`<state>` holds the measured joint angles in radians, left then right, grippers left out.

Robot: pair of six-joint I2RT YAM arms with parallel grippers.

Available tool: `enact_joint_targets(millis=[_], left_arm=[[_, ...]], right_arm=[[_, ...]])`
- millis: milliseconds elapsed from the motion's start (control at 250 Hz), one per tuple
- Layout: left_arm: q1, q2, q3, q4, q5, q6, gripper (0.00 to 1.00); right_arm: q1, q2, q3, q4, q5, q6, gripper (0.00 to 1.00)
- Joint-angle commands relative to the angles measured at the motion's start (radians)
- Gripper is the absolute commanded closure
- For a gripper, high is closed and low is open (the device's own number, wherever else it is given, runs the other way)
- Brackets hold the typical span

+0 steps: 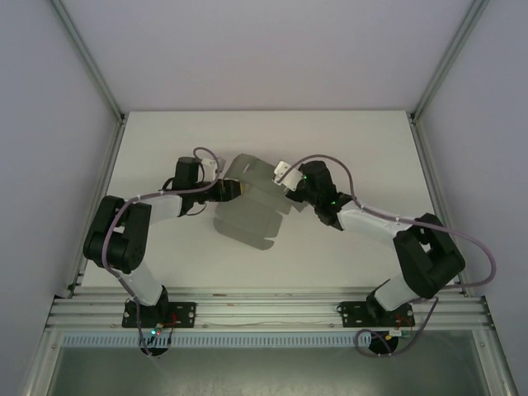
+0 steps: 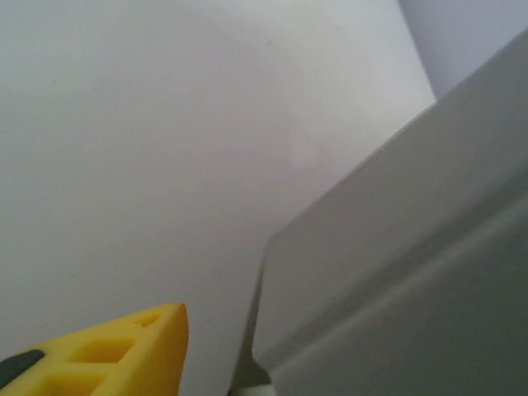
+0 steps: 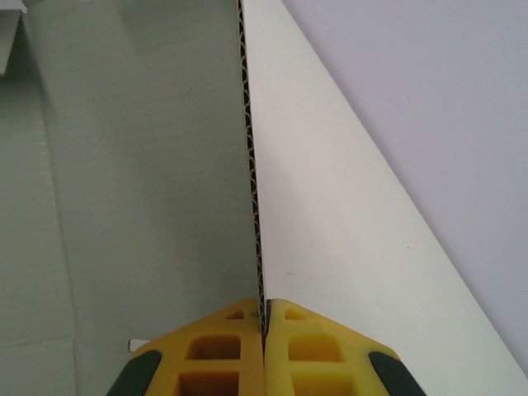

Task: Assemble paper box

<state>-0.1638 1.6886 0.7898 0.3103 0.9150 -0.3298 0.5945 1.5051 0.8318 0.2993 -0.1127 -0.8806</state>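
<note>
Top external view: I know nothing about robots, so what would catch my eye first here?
A bent grey cardboard sheet, the paper box, sits at the middle of the white table. The yellow-tipped right gripper is pinched shut on the sheet's thin edge. The left gripper reaches in at the opposite side.

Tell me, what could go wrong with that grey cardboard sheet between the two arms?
The right gripper pinches the paper box only by a thin edge, so the sheet might slip out or crease there. In the left wrist view, a yellow finger of the left gripper sits beside a flap, not clearly on it; closing off-target could bend the flap.
</note>
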Motion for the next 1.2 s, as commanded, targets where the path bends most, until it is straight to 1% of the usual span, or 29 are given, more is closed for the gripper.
enact_joint_targets(millis=[0,84,180,236,288,312,368,416,532,576,596,612,636,652,668,716,763,815,831,871,907,1015,1103,1199], left_arm=[[-0.006,-0.004,-0.012,0.072,0.069,-0.012,0.63],[-0.006,-0.002,-0.017,0.097,0.074,-0.032,0.76],[-0.006,-0.008,-0.028,0.138,0.072,-0.061,0.87],[-0.006,-0.011,-0.027,0.139,0.063,-0.072,0.93],[-0.006,-0.012,-0.025,0.138,0.055,-0.086,0.96],[-0.006,-0.010,-0.021,0.135,0.048,-0.097,1.00],[-0.006,-0.003,-0.011,0.123,0.040,-0.123,1.00],[-0.006,0.005,0.000,0.118,0.044,-0.144,1.00],[-0.008,0.020,0.003,0.137,0.063,-0.193,1.00],[-0.007,0.019,0.002,0.124,0.055,-0.200,0.88],[-0.008,0.016,0.002,0.111,0.046,-0.198,0.80],[-0.008,0.014,0.002,0.100,0.038,-0.194,0.70],[-0.008,0.011,0.001,0.083,0.026,-0.187,0.51],[-0.008,0.006,-0.001,0.070,0.018,-0.181,0.44],[-0.008,0.005,-0.001,0.054,0.006,-0.173,0.41],[-0.008,-0.007,0.000,-0.009,-0.037,-0.137,0.38],[-0.008,-0.024,-0.001,-0.064,-0.087,-0.110,0.30],[-0.005,-0.047,-0.009,-0.106,-0.126,-0.083,0.26],[-0.005,-0.057,-0.013,-0.114,-0.136,-0.078,0.22],[-0.003,-0.083,-0.024,-0.130,-0.161,-0.069,0.09],[-0.001,-0.109,-0.032,-0.144,-0.188,-0.060,0.01],[0.007,-0.183,-0.037,-0.207,-0.282,-0.035,0.00],[0.019,-0.216,-0.014,-0.275,-0.380,-0.031,0.00],[0.052,-0.229,0.004,-0.288,-0.424,-0.054,0.00]], right_arm=[[-0.018,-0.042,-0.010,0.039,-0.090,0.057,1.00],[-0.022,-0.043,0.002,0.015,-0.109,0.056,1.00],[-0.022,-0.045,0.009,-0.017,-0.118,0.049,1.00],[-0.022,-0.046,0.010,-0.030,-0.119,0.042,1.00],[-0.022,-0.052,0.012,-0.045,-0.117,0.032,1.00],[-0.021,-0.051,0.015,-0.055,-0.116,0.025,1.00],[-0.018,-0.050,0.025,-0.083,-0.108,0.005,1.00],[-0.009,-0.046,0.034,-0.102,-0.077,-0.021,1.00],[0.024,-0.016,0.036,-0.090,0.064,-0.126,1.00],[0.041,0.000,0.036,-0.075,0.126,-0.176,1.00],[0.049,0.009,0.036,-0.071,0.152,-0.199,1.00],[0.054,0.015,0.037,-0.066,0.171,-0.220,1.00],[0.063,0.024,0.038,-0.060,0.204,-0.250,1.00],[0.068,0.033,0.039,-0.055,0.224,-0.268,1.00],[0.072,0.041,0.041,-0.052,0.245,-0.287,1.00],[0.082,0.065,0.051,-0.048,0.297,-0.338,1.00],[0.083,0.084,0.056,-0.028,0.336,-0.383,1.00],[0.083,0.100,0.053,0.012,0.365,-0.428,1.00],[0.084,0.104,0.051,0.027,0.371,-0.440,1.00],[0.085,0.110,0.040,0.071,0.380,-0.477,1.00],[0.088,0.119,0.027,0.118,0.388,-0.514,1.00],[0.100,0.160,-0.028,0.312,0.408,-0.631,1.00],[0.110,0.208,-0.059,0.467,0.427,-0.725,1.00],[0.116,0.254,-0.075,0.601,0.419,-0.804,1.00]])
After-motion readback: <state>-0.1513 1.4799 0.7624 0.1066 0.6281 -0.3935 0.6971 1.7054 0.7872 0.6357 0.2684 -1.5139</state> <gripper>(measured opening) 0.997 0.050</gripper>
